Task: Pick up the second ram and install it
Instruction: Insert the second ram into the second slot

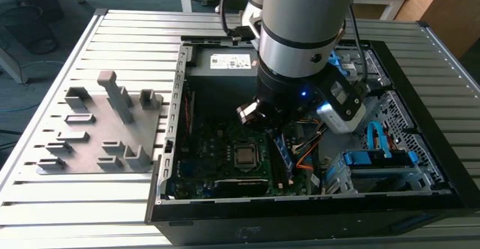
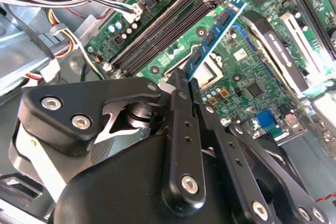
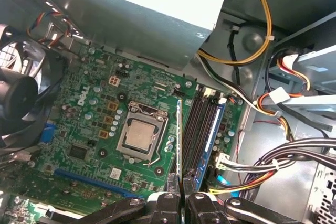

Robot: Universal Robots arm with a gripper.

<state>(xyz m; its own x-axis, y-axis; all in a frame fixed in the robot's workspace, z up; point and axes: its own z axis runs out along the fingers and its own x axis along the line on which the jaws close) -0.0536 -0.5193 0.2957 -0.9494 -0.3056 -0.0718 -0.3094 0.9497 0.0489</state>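
Note:
My gripper (image 2: 186, 77) is shut on the second ram (image 2: 215, 35), a long blue board with black chips. The ram sticks out from the fingertips and hangs above the motherboard (image 2: 247, 85). In the first wrist view the ram (image 3: 179, 129) is a thin edge-on strip running from the gripper (image 3: 181, 182) between the CPU socket (image 3: 140, 136) and the black memory slots (image 3: 197, 129). A blue strip that looks like another module (image 3: 211, 139) stands in the outermost slot. In the exterior view the gripper (image 1: 268, 126) is down inside the open computer case (image 1: 420, 108).
Cable bundles (image 3: 262, 108) and drive bays (image 1: 379, 162) crowd the case beyond the slots. A black fan (image 3: 18, 95) sits on the far side of the socket. The grey fixture plate (image 1: 105, 128) with upright blocks lies on the slatted table at the exterior view's left.

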